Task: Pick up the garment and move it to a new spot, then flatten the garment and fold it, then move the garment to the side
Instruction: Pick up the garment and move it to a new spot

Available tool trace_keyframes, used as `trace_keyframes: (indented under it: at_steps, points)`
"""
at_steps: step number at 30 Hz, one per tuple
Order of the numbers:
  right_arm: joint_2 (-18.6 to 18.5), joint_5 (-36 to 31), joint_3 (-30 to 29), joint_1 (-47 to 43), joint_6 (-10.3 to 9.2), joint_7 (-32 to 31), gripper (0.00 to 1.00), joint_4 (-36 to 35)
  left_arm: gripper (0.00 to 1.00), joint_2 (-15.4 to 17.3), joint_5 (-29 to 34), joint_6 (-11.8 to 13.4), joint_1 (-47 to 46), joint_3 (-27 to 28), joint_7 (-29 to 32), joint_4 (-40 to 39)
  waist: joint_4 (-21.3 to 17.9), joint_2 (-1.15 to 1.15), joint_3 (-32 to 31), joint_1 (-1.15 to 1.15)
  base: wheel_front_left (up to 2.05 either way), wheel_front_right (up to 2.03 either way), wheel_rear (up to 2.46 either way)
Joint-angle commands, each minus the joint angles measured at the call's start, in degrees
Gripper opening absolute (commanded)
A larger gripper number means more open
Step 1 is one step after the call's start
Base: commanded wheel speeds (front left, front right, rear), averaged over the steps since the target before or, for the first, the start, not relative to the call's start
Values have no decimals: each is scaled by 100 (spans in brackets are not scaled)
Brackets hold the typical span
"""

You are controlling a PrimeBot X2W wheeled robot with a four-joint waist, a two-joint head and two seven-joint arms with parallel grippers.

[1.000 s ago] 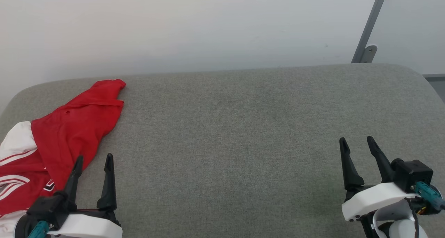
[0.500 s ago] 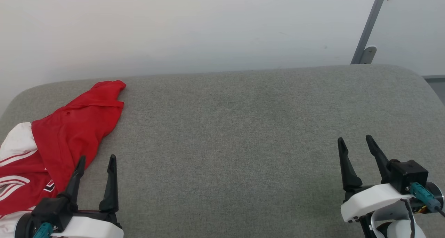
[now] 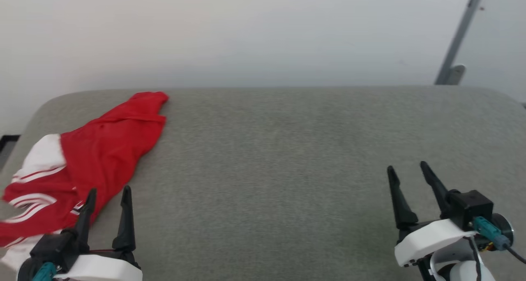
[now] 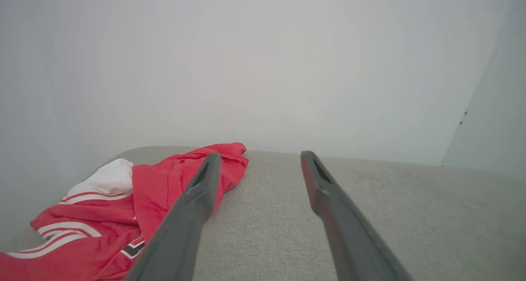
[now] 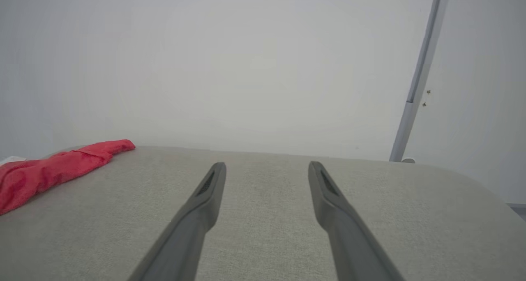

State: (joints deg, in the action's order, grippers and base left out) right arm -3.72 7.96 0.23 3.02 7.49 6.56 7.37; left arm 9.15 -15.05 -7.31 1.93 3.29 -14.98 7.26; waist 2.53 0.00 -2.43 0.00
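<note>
Bright red soft jersey garment (image 3: 98, 157) with white sleeves and red-and-white striped trim: lies crumpled at 9 o'clock in the head view, on the left end of the pale grey woven upholstered surface (image 3: 287, 170). One red end trails toward 11 o'clock near the back edge, and the white sleeve and stripes are bunched toward 8 o'clock by the surface's left edge. It is not spread and not folded, so by this lie the first step, picking it up, is not yet done. Left gripper (image 3: 109, 189), two long dark fingers on a white wrist: at 7 o'clock, fingers spread wide apart and holding nothing. In the left wrist view bare grey weave shows between them and the red cloth sits at 9 o'clock beside its left finger; whether that finger brushes the cloth cannot be told. It is probably stationed there because it is the nearer tool for the lift. Right gripper (image 3: 407, 166), same build: at 5 o'clock, well apart from the garment, fingers likewise spread and empty above bare surface. It is likely kept wide to leave the middle free as the new spot and to help with flattening. Plain white wall (image 3: 246, 34): at 12 o'clock. Slanted grey metal pole (image 3: 456, 55): at 2 o'clock.
</note>
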Motion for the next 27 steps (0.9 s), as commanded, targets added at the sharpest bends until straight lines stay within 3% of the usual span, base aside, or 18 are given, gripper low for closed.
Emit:
trace_keyframes:
  at_steps: [1,20,27]
  points:
    - [-13,26,72,15,0,-36,100,-34,100,-18,-45,5,-61,70,-31,32,271,0,-50,0,0,0,0]
    - [-145,365,716,159,0,-170,100,127,100,-56,-77,210,96,403,-19,189,2126,0,-253,0,0,0,0]
    - [-149,456,892,304,0,-194,100,151,100,-92,-186,291,162,489,1,91,2485,0,-161,0,0,0,0]
